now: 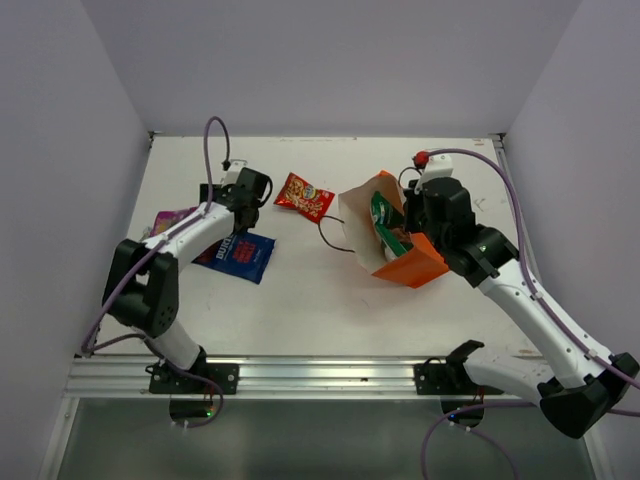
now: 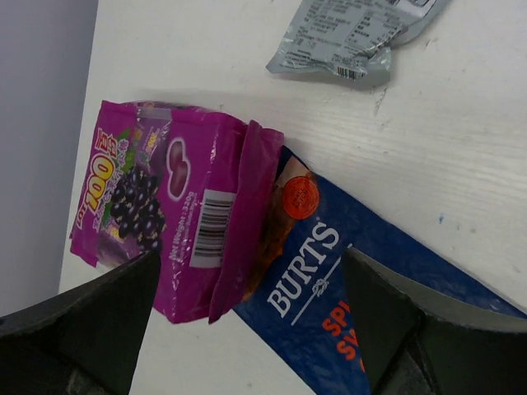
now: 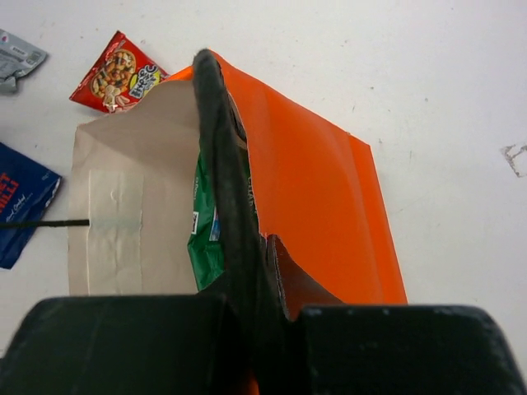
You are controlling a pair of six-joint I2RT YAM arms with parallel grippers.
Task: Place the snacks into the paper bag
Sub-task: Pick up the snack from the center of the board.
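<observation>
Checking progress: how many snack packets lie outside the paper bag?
4: red packet near the paper bag's mouth; by the left arm, magenta packet overlapping blue packet, silver-grey packet beyond. The arm may hide more.

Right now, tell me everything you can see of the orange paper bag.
The paper bag is creased paper, bright orange outside and pale inside. A thin black cord handle loops out onto the table. The bag stands tilted on the right arm's side, with its mouth gaping toward the table's centre. The right gripper is shut on one wall at the mouth, holding it open. A green packet sits inside.
</observation>
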